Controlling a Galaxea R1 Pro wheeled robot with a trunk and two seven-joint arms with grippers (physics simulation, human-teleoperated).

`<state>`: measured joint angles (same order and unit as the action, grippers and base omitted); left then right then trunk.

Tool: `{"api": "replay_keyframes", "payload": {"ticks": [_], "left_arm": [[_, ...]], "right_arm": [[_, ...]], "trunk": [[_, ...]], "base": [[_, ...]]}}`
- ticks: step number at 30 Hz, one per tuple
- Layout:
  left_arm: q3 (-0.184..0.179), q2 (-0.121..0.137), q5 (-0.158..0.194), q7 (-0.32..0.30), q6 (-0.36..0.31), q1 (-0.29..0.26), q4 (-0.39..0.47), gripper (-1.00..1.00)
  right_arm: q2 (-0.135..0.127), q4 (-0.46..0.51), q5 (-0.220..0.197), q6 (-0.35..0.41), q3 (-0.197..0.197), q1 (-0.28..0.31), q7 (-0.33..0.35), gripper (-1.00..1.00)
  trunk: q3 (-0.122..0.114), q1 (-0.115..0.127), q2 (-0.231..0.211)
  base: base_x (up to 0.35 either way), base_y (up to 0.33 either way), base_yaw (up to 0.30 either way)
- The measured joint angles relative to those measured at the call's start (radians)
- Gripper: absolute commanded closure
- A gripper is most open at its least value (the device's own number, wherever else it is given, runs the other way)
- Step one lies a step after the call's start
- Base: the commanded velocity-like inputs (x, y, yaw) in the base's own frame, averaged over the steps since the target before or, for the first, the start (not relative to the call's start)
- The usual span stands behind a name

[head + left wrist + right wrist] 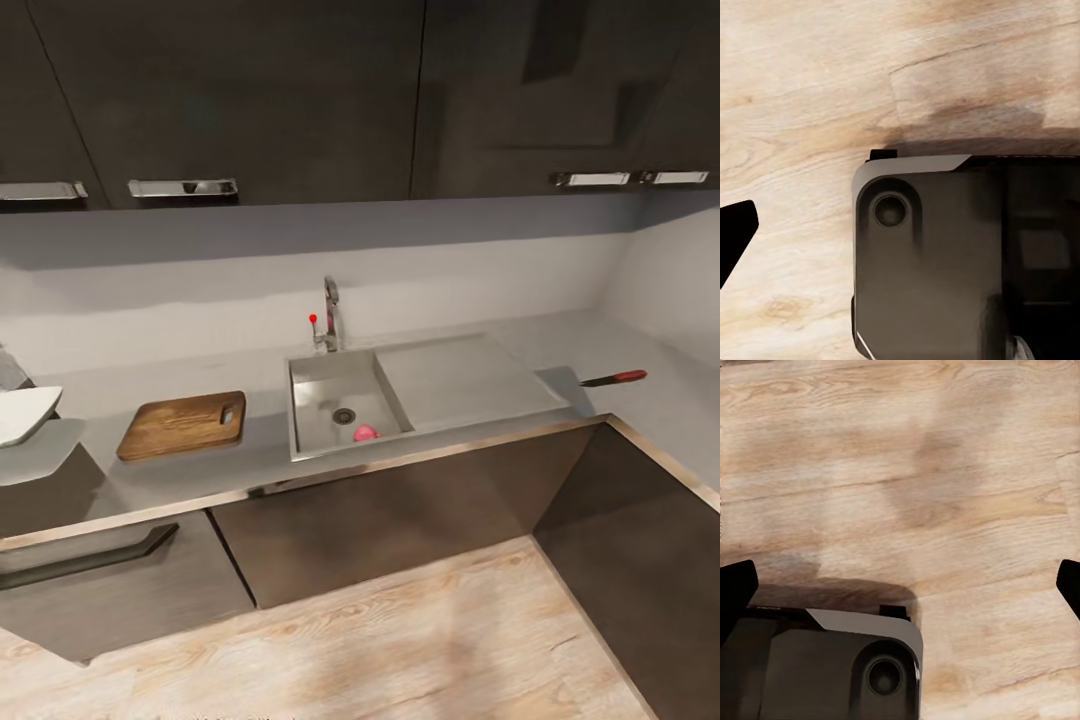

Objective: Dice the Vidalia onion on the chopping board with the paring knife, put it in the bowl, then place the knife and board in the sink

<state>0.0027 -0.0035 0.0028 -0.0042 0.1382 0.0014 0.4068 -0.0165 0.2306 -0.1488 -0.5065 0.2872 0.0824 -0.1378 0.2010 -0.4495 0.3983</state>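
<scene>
A small pinkish-red Vidalia onion sits at the near edge of the grey steel sink, beside the round drain. To the left on the smooth glossy grey countertop lies the brown wood-grain chopping board. Far left, the white bowl is cut off. The red-handled paring knife lies far right. The right gripper has its black fingertips wide apart over pale wood floor. One left fingertip shows, so I cannot tell for that one.
</scene>
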Motion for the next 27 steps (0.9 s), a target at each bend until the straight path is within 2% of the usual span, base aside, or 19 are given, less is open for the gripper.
{"api": "replay_keyframes", "payload": {"ticks": [5,27], "left_arm": [[0.000,0.000,0.000,0.000,0.000,0.000,-0.001,-1.00],[0.000,-0.001,0.000,0.000,0.000,0.000,-0.002,-1.00]], "right_arm": [[0.000,0.000,0.000,0.000,-0.001,0.000,0.000,-1.00],[0.000,-0.001,0.000,0.000,0.003,0.000,0.001,-1.00]], "trunk": [[0.000,0.000,0.000],[0.000,0.000,0.000]], "base": [[0.000,-0.188,0.239],[0.000,-0.278,0.250]]}}
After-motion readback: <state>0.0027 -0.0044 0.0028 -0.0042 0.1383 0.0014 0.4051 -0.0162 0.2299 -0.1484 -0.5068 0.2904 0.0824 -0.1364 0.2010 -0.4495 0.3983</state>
